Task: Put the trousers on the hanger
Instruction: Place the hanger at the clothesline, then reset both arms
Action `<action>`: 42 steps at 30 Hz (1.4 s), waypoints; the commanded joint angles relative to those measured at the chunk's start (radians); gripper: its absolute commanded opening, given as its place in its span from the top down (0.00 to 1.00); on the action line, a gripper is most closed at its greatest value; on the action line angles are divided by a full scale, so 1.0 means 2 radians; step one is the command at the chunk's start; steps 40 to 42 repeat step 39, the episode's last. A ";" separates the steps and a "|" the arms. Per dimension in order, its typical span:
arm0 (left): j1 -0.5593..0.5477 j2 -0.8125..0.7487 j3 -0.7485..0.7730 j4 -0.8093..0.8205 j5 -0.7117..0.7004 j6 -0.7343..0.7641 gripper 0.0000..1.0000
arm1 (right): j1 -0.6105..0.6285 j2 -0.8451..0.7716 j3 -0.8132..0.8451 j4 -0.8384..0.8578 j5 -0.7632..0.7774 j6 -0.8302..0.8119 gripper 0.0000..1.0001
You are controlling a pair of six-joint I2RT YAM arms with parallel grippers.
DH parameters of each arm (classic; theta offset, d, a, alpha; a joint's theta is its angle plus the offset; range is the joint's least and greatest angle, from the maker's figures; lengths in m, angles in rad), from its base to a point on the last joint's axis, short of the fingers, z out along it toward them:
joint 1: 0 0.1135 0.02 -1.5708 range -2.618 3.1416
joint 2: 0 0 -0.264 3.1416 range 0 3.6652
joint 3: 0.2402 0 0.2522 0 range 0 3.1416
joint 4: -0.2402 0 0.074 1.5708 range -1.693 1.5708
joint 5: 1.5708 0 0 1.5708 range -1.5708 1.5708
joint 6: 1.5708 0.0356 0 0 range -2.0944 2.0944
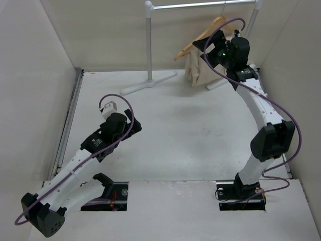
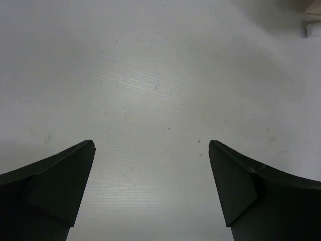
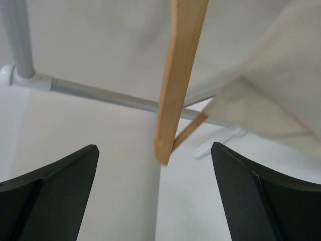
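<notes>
The light wooden hanger [image 1: 200, 36] hangs at the white rack at the back right. The beige trousers [image 1: 197, 70] hang from it, their lower end reaching the table. In the right wrist view the hanger's arm [image 3: 178, 75] runs down to its tip, the crossbar [image 3: 190, 131] goes off to the right, and the trousers [image 3: 281, 85] drape over it. My right gripper [image 1: 204, 50] [image 3: 154, 148] is open and holds nothing; the hanger's tip lies just beyond its jaws. My left gripper [image 1: 131, 124] [image 2: 151, 143] is open and empty over bare table at the left.
The white garment rack has an upright post [image 1: 149, 45], a top bar [image 1: 200, 5] and feet [image 1: 145, 84] on the table. Its upright post crosses behind the hanger. White walls close in the table on the left, back and right.
</notes>
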 commanded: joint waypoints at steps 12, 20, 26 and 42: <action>-0.034 0.123 0.062 0.040 0.024 -0.004 0.00 | -0.030 -0.377 -0.400 -0.030 0.102 -0.092 0.00; -0.063 0.167 0.067 0.060 0.025 -0.005 0.00 | -0.021 -0.534 -0.575 -0.165 0.192 -0.089 0.00; -0.087 0.207 0.067 0.071 0.025 -0.004 0.00 | -0.006 -0.555 -0.628 -0.233 0.223 -0.069 0.00; -0.092 0.247 0.073 0.080 0.040 0.003 0.00 | 0.017 -0.516 -0.611 -0.238 0.232 -0.081 0.00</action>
